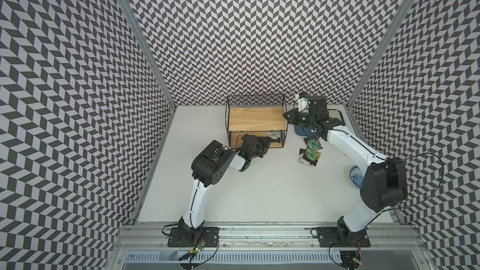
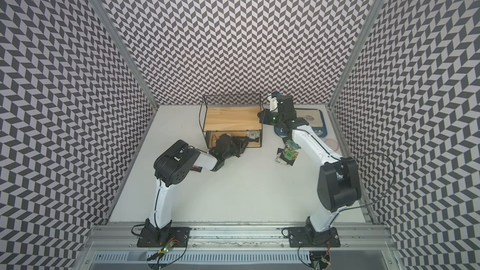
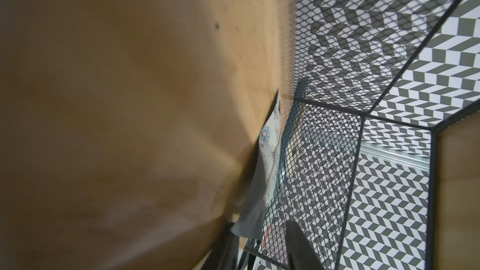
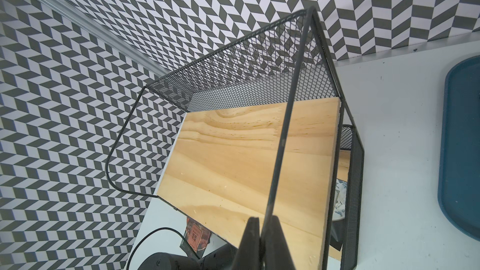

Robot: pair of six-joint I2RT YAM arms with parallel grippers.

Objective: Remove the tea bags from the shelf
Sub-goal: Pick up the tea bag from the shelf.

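Note:
The shelf (image 1: pixel 255 119) (image 2: pixel 231 119) stands at the back of the table. My left gripper (image 1: pixel 269 141) (image 3: pixel 259 224) reaches into its lower tier. A white tea bag (image 3: pixel 270 149) (image 1: pixel 352 134) leans against the mesh side there, and its black corner sits between my open fingers (image 3: pixel 298 245). My right gripper (image 4: pixel 265 220) (image 1: pixel 285 115) is shut on the thin top wire of the shelf's right side. Several tea bags (image 1: pixel 311 151) (image 2: pixel 289 151) lie on the table to the right. An orange-red tea bag (image 4: pixel 194 237) shows under the top board's edge.
A blue tray (image 4: pixel 462 151) (image 1: pixel 301 132) lies right of the shelf, partly under my right arm. A blue-and-white bowl (image 1: pixel 354 177) sits by the right wall, and a pink round lid (image 2: pixel 331 143) lies near the tray. Patterned walls close in three sides.

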